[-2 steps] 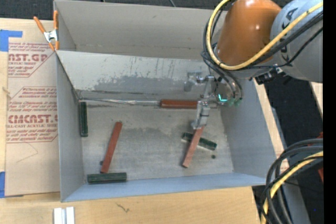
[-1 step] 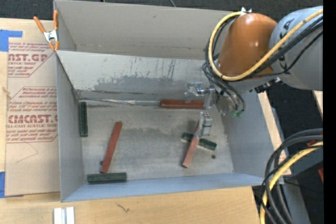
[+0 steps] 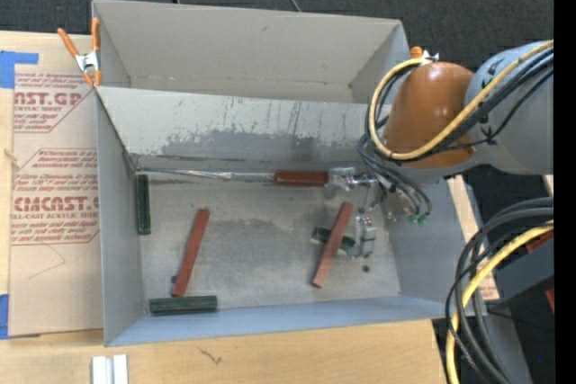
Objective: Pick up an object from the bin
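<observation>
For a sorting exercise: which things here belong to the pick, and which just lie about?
Likely in play: gripper; slanted red-brown stick beside it; small dark green piece by it.
Lying about: red-brown bar, front left; dark green bar, left wall; second dark green bar, front; red-handled metal rod, back.

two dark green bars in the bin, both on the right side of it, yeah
No, wrong side. The camera view shows both on the left side of the bin: one dark green bar along the left wall, the other dark green bar in the front left corner.
</observation>
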